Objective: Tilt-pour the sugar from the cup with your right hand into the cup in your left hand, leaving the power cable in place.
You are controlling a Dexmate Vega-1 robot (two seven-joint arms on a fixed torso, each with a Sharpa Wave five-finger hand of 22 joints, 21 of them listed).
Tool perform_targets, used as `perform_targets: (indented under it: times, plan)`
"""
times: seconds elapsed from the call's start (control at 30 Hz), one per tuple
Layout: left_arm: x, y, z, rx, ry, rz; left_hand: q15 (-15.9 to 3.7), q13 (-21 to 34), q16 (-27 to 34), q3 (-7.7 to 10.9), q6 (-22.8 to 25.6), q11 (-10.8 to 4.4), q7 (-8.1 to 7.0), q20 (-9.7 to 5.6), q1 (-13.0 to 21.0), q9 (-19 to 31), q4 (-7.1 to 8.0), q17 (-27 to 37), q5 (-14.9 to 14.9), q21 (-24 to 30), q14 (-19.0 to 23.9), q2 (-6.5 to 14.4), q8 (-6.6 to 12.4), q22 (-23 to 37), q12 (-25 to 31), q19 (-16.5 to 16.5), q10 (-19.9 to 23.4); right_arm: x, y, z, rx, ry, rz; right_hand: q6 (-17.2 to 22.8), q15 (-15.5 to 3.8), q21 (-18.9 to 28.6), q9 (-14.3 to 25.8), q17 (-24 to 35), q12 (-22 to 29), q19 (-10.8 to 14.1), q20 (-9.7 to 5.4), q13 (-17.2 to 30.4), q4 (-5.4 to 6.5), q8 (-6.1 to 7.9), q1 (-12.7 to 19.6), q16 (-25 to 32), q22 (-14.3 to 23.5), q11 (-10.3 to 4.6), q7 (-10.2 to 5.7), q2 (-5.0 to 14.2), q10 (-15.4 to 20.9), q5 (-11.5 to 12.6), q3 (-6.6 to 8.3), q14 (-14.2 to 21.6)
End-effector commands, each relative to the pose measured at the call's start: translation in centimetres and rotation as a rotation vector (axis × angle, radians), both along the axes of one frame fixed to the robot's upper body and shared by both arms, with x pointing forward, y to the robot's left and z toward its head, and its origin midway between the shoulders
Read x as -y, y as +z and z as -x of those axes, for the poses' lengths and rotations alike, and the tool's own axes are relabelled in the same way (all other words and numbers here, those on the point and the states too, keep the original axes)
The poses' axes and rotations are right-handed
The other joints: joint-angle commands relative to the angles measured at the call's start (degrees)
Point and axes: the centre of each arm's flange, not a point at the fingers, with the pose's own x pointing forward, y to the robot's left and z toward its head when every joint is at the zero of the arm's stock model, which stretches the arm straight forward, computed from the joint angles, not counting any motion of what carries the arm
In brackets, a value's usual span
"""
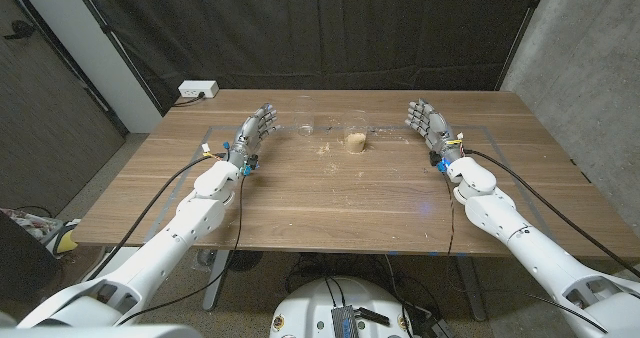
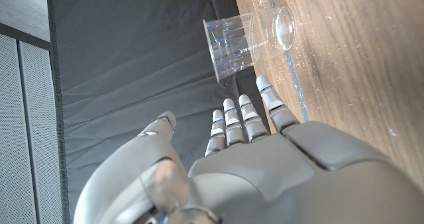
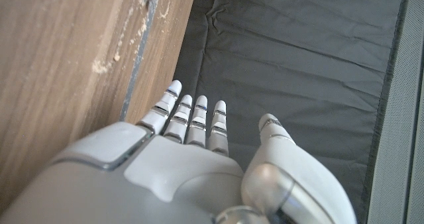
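While both robot hands stand spread and empty, one upright clear cup sits just inboard of the left robot hand, and one tan sugar cup sits mid-tabletop, between the hands, somewhat nearer the right robot hand.

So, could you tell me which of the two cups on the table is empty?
The clear cup near the left hand is empty and see-through; the other cup, mid-table, looks tan, as if filled.
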Motion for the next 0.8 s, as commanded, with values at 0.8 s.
perform_targets:
  times: [0.8]
  plan:
    - [-1.8,0.9,1.0,0.053,0.034,-0.084,-1.29,-0.4,0.8,0.24,0.9,-1.04,-0.87,0.16,0.3,-0.7,-0.19,0.2,0.2,0.0,1.6,-0.1,0.42,0.3,0.9,0.8,2.0,0.8,-1.0,1.7,0.133,-0.193,0.323,-3.2,-0.60,-0.4,0.0,0.3,-0.4,0.8,1.74,0.3,-2.19,-0.67,-0.3,0.1,0.1,-1.37,0.18,-5.82,-1.7,-0.4,-2.35,0.3]
